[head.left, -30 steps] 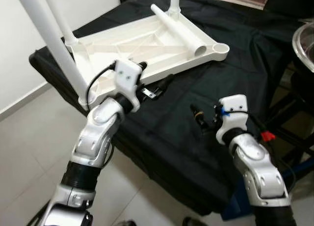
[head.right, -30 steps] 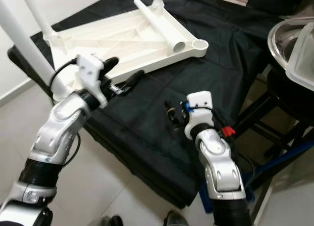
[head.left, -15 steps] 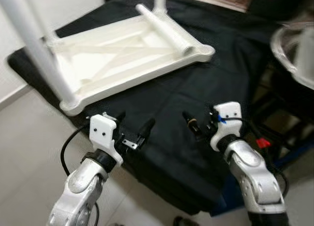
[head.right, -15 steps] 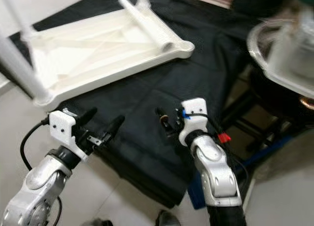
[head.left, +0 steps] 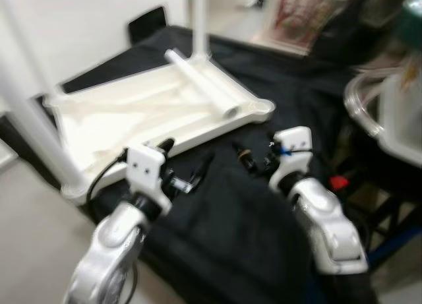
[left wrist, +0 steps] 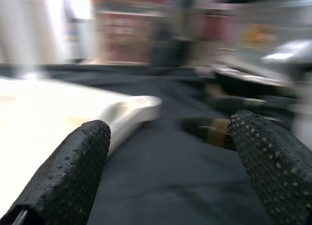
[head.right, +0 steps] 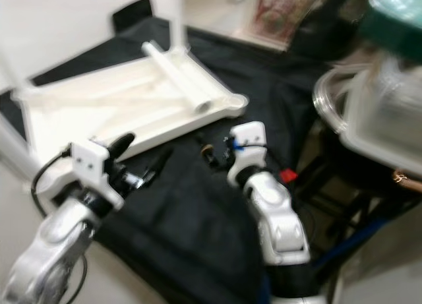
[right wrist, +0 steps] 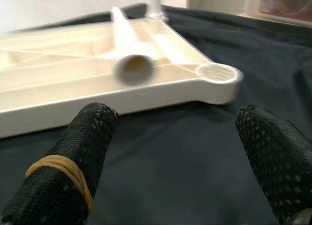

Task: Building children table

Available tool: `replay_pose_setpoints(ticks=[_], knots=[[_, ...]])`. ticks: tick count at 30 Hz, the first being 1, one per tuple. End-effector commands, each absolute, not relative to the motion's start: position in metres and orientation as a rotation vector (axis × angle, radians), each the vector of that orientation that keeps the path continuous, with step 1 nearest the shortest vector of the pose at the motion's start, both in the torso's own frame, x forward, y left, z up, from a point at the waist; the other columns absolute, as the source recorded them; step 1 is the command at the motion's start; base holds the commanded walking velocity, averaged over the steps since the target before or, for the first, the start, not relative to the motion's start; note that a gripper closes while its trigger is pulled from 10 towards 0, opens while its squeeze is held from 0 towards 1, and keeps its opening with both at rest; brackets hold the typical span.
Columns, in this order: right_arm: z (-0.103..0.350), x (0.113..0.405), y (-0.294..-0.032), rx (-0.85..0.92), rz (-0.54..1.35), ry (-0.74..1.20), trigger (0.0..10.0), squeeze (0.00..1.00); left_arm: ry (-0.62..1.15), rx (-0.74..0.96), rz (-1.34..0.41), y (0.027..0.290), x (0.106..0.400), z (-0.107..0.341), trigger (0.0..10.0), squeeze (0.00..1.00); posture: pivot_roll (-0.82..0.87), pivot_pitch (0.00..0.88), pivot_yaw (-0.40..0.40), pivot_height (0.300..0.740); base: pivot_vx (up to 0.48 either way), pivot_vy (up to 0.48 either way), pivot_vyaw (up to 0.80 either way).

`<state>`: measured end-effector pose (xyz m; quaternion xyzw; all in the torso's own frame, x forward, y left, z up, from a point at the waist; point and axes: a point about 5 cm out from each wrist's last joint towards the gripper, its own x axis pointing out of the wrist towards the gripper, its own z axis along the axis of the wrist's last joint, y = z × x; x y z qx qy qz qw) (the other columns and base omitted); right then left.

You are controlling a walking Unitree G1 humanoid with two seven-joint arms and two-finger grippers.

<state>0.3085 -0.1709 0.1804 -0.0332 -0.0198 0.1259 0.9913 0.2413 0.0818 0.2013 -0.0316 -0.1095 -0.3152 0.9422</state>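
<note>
Here both grippers are wide apart and hold nothing. The right gripper point(right wrist: 175, 152) hangs over the black cloth point(head.left: 244, 225), with the upside-down table point(right wrist: 73, 88) just ahead; the left gripper point(head.left: 188, 172) is beside its edge.

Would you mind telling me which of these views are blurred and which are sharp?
Both eye views are motion-blurred throughout; the left wrist view smears its background, its fingers staying sharp; the right wrist view is clearest, showing the white tabletop and loose leg only slightly soft.
</note>
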Motion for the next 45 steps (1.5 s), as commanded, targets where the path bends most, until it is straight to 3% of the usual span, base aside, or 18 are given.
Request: replay_pose_setpoints(ticks=[1,8,15,24,37,38,40,41,45], knots=[[0.182,0.308,-0.163,-0.058,0.278,-0.053,10.0,0.0,-0.204,-0.027,-0.633,0.087,0.241,0.199,10.0,0.0,-0.03,0.087,-0.004,0.74,0.0,0.0,0.0],[0.18,0.311,-0.17,-0.071,0.249,-0.045,10.0,0.0,-0.188,0.174,-0.631,0.095,0.26,0.203,10.0,0.0,-0.02,0.096,0.0,0.74,0.0,0.0,0.0],[0.181,0.311,-0.176,-0.088,0.22,-0.044,10.0,0.0,-0.074,0.385,-0.54,0.117,0.31,0.192,10.0,0.0,-0.04,0.111,0.002,0.74,0.0,0.0,0.0],[0.185,0.302,-0.185,-0.111,0.198,-0.032,10.0,0.0,0.058,0.526,-0.506,0.117,0.367,0.178,10.0,0.0,-0.08,0.17,0.005,0.74,0.0,0.0,0.0],[0.194,0.294,-0.195,-0.137,0.166,-0.027,10.0,0.0,0.198,0.626,-0.626,0.102,0.387,0.166,9.9,0.0,-0.1,0.222,0.011,0.74,0.0,0.0,0.0],[0.194,0.294,-0.195,-0.137,0.165,-0.027,10.0,0.0,0.207,0.643,-0.621,0.104,0.389,0.167,6.7,0.0,-0.1,0.224,0.013,0.74,0.0,0.0,0.0],[0.194,0.293,-0.195,-0.138,0.164,-0.026,10.0,0.0,0.213,0.656,-0.618,0.104,0.391,0.168,6.7,0.0,-0.1,0.224,0.013,0.74,0.0,0.0,0.0],[0.194,0.293,-0.194,-0.137,0.164,-0.024,10.0,0.0,0.219,0.662,-0.615,0.106,0.393,0.168,0.0,0.0,-0.1,0.225,0.015,0.74,0.0,0.0,0.0],[0.194,0.292,-0.193,-0.136,0.163,-0.023,10.0,0.0,0.23,0.68,-0.611,0.109,0.395,0.169,0.0,0.0,-0.11,0.227,0.02,0.74,0.0,0.0,0.0]])
